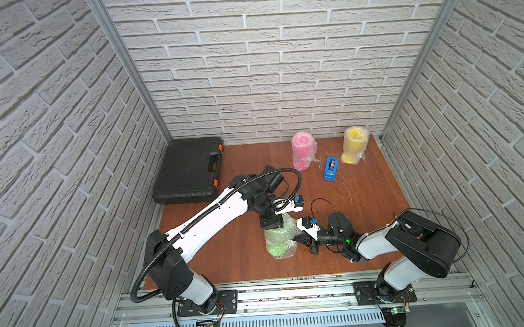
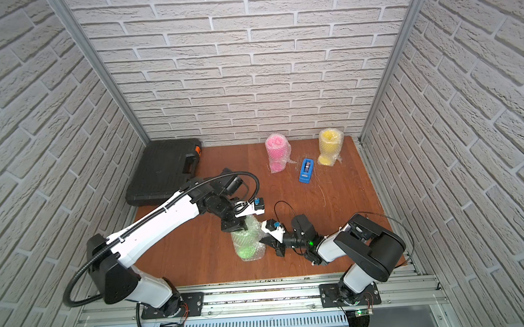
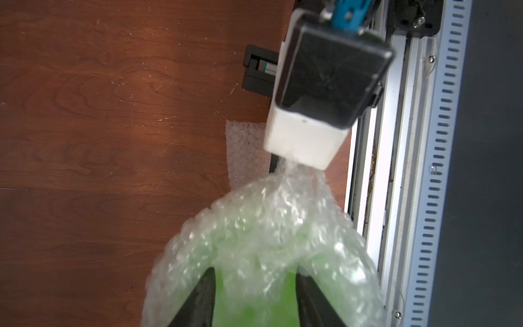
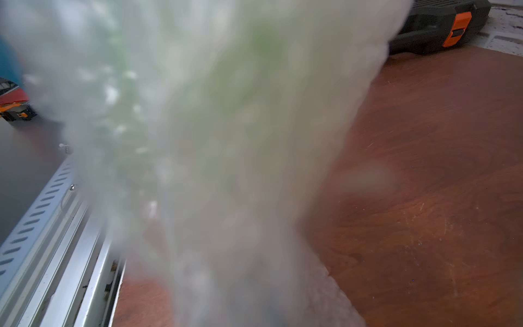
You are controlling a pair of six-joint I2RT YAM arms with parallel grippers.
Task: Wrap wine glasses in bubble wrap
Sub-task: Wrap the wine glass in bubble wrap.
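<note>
Two arms, both busy at one parcel. Nearest the rail, well short of the dispenser [image 1: 331, 169] and off to its left, the green goblet [image 1: 277, 246] is on the surface [image 1: 239, 260]. It's bundled in bubble wrap [image 3: 283, 203], so the green is only a soft glow through shiny, crinkled bubbles. The left arm [image 1: 214, 215] reaches over it from above. In the left wrist view the left jaws stand parted, a black finger [image 3: 198, 297] on either side of the wrapped goblet; whether they press it, can't tell. The right arm [image 1: 376, 241] comes in low from the dispenser's side of the parcel. The right jaws are clamped on a gathered tuft of the wrap, drawn into a peak. The right wrist view is almost all blurred wrap against the lens. A flat flap [image 3: 243, 153] of wrap lies on the surface beside the parcel.

The count: three goblets, each in its own wrap, one dispenser, one case. The blue dispenser stands alone. Just beyond it to the left is the pink goblet [image 1: 302, 152], upright in its wrap. Beyond it to the right is the yellow goblet [image 1: 354, 145], wrapped the same way, by the back wall. Far to the dispenser's left, in the back corner, the black case [image 1: 188, 172] lies flat with its orange latches showing.
</note>
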